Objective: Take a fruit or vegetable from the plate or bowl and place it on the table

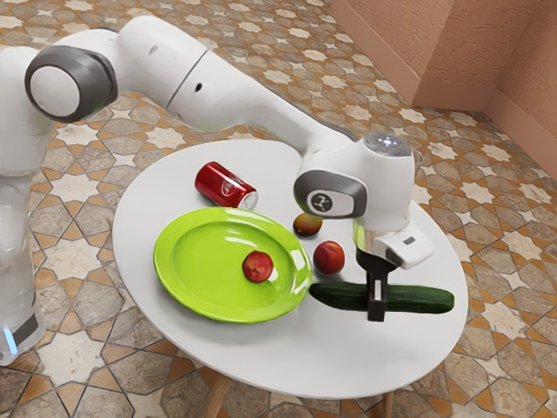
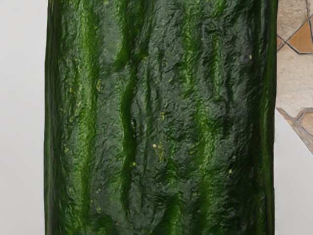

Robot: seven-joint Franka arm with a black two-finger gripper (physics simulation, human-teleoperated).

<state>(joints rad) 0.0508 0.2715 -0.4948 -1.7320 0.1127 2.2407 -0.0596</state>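
Gripping one cucumber [image 1: 422, 298] near three round fruits [image 1: 329, 258].

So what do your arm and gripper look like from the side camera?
My arm is smooth, glossy white, with rounded segments and dark grey oval panels at the joints; one near the wrist bears a round emblem. A light-blue strip glows low down on it. The gripper is black and slim, below a white housing.
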